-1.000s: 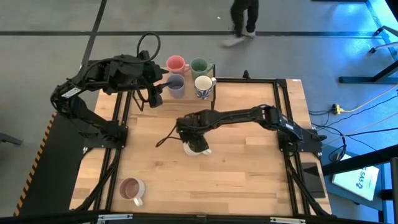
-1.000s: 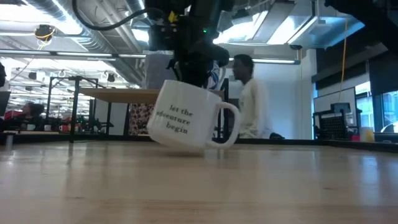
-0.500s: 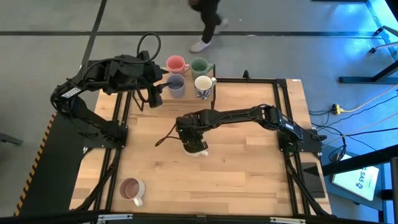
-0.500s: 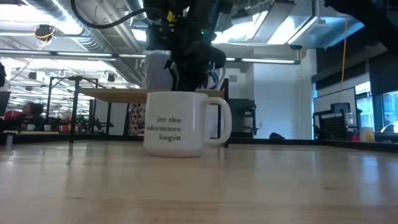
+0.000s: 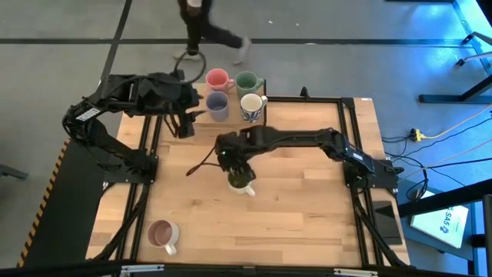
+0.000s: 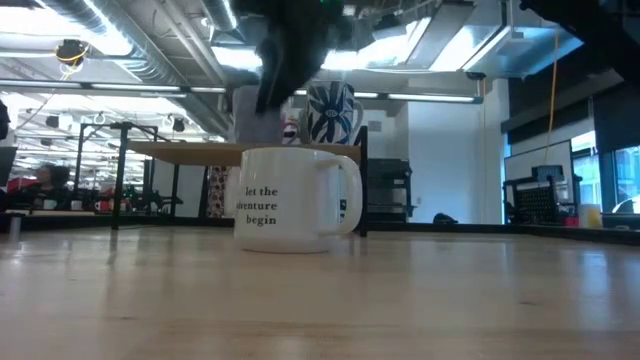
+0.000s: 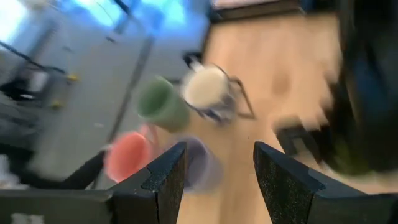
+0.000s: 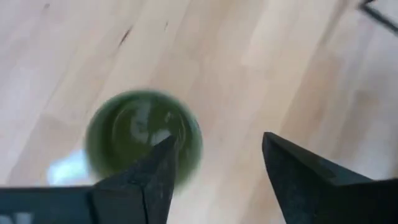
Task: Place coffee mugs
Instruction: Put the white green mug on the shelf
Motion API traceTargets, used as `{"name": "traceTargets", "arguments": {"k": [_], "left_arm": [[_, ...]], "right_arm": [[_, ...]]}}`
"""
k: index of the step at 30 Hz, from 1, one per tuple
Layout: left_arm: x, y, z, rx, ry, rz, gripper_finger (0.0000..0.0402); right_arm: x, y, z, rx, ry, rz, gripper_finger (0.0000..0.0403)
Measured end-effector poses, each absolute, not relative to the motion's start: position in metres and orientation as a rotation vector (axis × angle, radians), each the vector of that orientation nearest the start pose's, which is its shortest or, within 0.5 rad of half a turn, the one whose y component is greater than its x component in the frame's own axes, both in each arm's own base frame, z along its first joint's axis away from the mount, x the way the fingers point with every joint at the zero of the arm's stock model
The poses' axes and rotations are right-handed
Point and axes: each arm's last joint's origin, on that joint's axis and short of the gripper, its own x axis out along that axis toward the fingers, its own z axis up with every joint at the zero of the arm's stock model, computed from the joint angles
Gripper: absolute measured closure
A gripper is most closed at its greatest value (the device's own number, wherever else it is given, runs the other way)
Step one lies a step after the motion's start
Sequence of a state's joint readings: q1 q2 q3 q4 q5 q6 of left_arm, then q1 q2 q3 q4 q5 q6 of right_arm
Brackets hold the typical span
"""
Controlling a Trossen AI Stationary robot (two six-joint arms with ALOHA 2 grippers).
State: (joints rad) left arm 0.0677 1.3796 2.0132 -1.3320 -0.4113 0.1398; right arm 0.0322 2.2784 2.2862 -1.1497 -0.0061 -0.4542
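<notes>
The cream mug (image 5: 241, 182) with its olive-green inside stands upright on the table (image 5: 307, 208) near the middle, bare wood on every side of it. The right hand (image 8: 214, 168) hangs just above the cream mug with its fingers spread, gripping nothing. The pink mug (image 5: 217, 78), dark green mug (image 5: 246, 81), lavender mug (image 5: 217, 104) and blue-patterned mug (image 5: 251, 106) cluster beyond the cream mug at the table's far edge. The left hand (image 7: 216, 168), open and empty, hovers beside the lavender mug. The beige-pink mug (image 5: 161, 233) sits alone, well apart from the cream mug, by the near edge.
</notes>
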Motion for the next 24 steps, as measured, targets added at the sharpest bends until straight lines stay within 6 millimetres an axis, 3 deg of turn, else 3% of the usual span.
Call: {"name": "traceTargets", "arguments": {"k": [3,7,11,14,18,24], "left_arm": [[0.197,0.02,0.488,0.216,0.819,0.288,0.0221],[0.192,0.012,0.481,0.148,0.899,0.214,0.0221],[0.192,0.005,0.481,0.122,0.89,0.185,0.0221],[0.201,-0.003,0.472,0.146,0.886,0.142,0.0221],[0.225,-0.019,0.437,0.202,0.956,0.007,0.0221],[0.263,-0.038,0.361,0.275,0.939,-0.223,0.0221]], "right_arm": [[0.452,0.017,0.312,-0.457,1.15,0.29,0.0186],[0.396,0.019,0.344,-0.432,1.279,0.247,0.0202],[0.353,0.029,0.362,-0.426,1.383,0.112,0.0215],[0.325,0.044,0.374,-0.417,1.347,0.069,0.0219],[0.294,0.064,0.377,-0.361,1.343,0.046,0.0219],[0.253,0.092,0.373,-0.288,1.334,-0.001,0.0219]]}}
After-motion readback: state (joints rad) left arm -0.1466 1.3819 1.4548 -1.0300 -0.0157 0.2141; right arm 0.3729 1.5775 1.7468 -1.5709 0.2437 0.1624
